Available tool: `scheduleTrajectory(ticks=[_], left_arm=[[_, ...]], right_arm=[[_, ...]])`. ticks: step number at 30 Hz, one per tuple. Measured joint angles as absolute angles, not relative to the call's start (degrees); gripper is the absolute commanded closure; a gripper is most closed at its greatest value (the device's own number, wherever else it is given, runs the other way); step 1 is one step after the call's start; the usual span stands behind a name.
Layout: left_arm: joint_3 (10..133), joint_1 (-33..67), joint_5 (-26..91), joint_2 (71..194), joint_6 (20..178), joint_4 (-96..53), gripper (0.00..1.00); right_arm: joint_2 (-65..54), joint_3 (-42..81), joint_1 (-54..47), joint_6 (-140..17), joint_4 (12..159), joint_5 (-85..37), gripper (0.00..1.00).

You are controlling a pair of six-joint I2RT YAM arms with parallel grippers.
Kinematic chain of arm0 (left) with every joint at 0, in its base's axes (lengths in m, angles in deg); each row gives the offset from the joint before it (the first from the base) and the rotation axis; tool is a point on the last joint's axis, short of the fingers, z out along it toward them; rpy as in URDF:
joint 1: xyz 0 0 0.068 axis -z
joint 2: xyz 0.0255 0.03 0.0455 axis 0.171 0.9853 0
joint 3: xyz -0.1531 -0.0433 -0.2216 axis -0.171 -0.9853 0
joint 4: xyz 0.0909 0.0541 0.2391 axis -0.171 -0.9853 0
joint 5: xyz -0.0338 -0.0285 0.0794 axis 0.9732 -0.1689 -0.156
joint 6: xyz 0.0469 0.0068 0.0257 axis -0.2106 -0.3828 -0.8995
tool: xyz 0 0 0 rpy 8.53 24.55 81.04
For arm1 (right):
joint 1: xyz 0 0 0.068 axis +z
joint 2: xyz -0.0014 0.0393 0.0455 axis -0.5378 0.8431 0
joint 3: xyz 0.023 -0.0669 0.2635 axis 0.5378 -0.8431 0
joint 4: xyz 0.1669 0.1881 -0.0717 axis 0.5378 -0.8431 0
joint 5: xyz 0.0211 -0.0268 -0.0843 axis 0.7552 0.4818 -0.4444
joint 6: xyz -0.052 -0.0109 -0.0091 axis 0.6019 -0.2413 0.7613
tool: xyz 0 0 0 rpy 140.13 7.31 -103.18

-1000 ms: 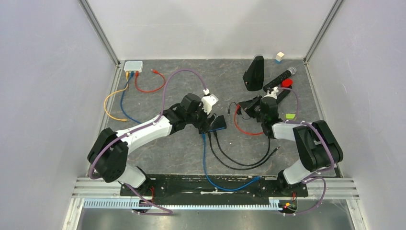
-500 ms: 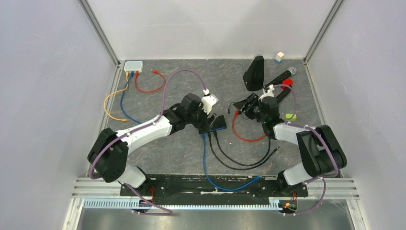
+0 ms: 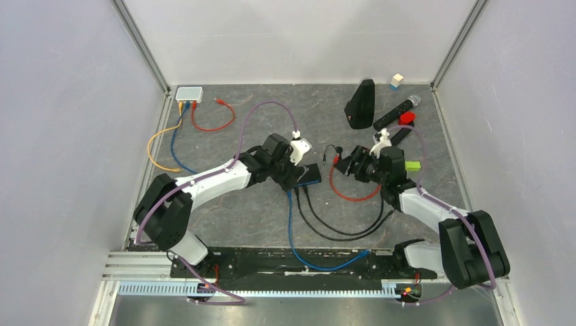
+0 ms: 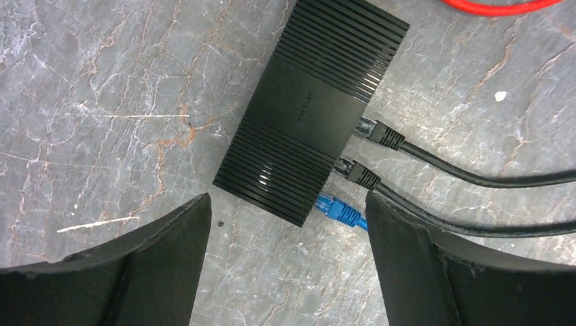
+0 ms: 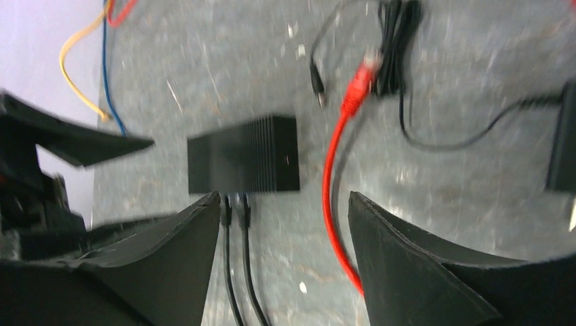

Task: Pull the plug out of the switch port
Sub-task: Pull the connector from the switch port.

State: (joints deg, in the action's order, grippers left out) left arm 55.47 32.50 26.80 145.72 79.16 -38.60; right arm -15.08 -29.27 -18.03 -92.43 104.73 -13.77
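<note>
The black switch lies mid-table. Two black plugs sit in its ports, and a blue plug shows its clear tip at the switch's edge. A red cable lies to the right. Its red plug is free on the table, apart from the switch. My left gripper hovers open over the switch's near corner. My right gripper stands open, holding nothing, with the red cable running beside its right finger.
A white box at the back left has yellow, blue and red cables. A black wedge, a microphone, a red disc, a green block and a small cube lie at the back right. A black corded adapter sits near my right gripper.
My right gripper has opened and let go of the red cable, and that arm has moved back toward me. The left arm shifted slightly, jaws still open.
</note>
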Motion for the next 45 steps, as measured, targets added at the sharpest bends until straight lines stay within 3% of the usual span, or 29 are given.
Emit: scheduleTrajectory(ticks=[9,24,38,45], left_arm=[[60.3,32.5,26.8,151.3,75.0,-43.1,0.12],[72.7,29.3,30.9,161.7,67.4,-53.5,0.1],[74.2,29.4,32.5,165.6,65.3,-57.7,0.1],[75.0,29.4,32.5,167.0,64.6,-57.8,0.19]], right_arm=[[-13.9,-34.7,-15.5,-92.5,102.9,-5.9,0.29],[-1.0,-28.4,-8.3,-92.6,103.6,-1.0,0.29],[2.5,-28.6,-7.7,-95.5,108.5,1.4,0.3],[3.2,-28.6,-7.6,-95.9,109.6,2.1,0.3]])
